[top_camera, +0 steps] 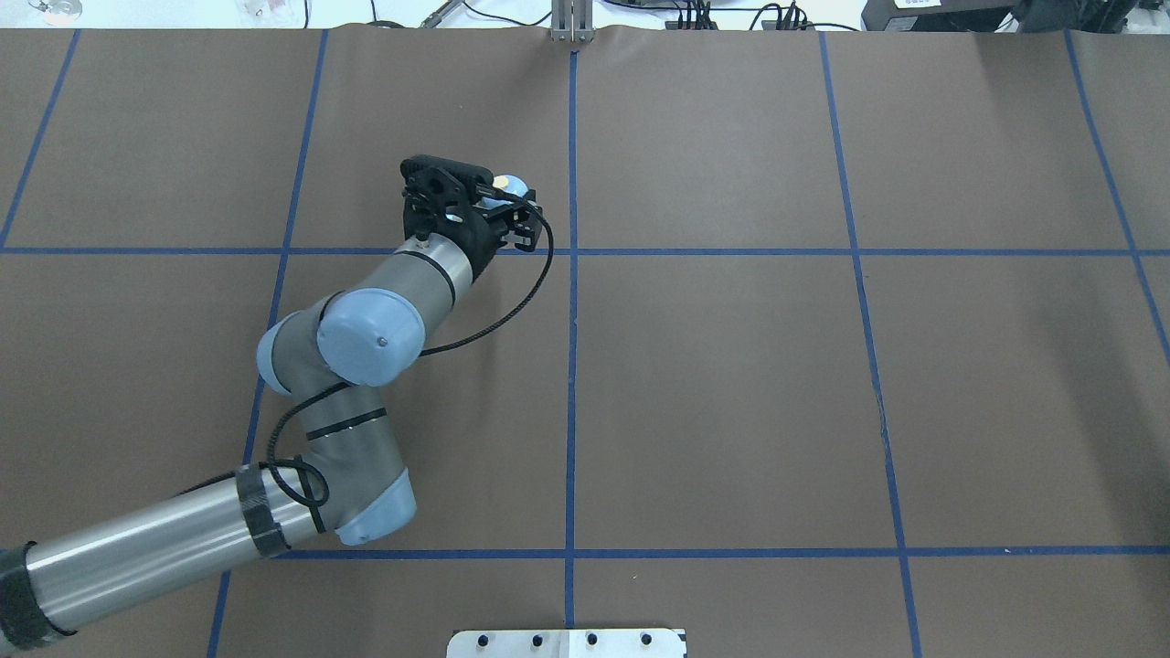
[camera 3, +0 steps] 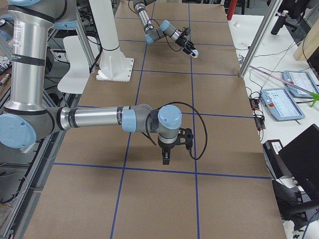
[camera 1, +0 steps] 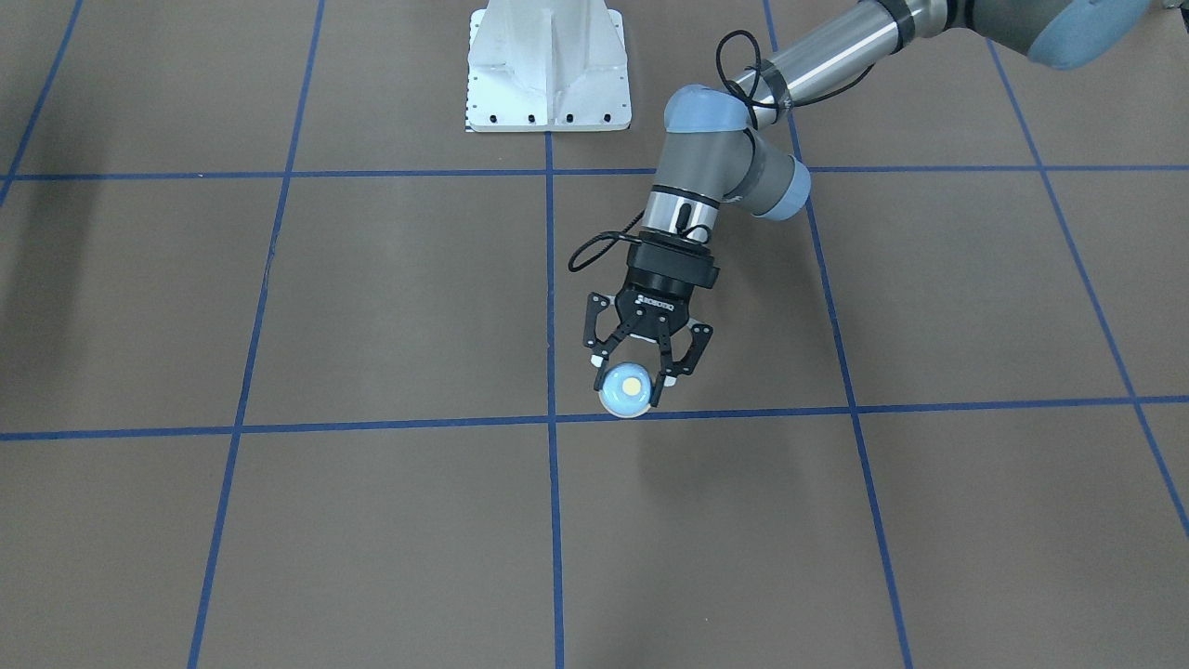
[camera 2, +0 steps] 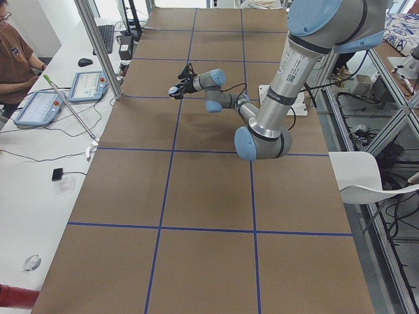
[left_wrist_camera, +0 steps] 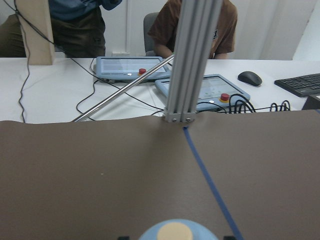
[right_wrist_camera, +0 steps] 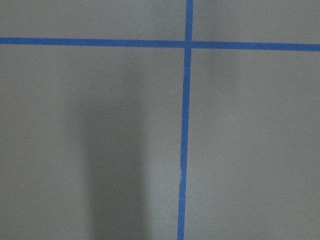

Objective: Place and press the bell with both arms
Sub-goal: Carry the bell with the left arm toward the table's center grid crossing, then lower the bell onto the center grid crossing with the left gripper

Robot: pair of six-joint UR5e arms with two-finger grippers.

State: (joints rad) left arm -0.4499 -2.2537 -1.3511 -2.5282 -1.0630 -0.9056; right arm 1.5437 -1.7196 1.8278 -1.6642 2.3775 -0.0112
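left gripper (camera 1: pixel 630 387): bell (camera 1: pixel 624 400) is pinched at its 3 and 9 o'clock sides, so the top button (camera 1: pixel 632 384) is not covered | right gripper (camera 3: pixel 166 160): open or closed cannot be told

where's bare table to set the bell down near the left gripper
Bare table lies all round the bell in the left gripper: the square past the blue tape line in front of it, and the squares across the centre line. Only the white pedestal and the left arm take up room.
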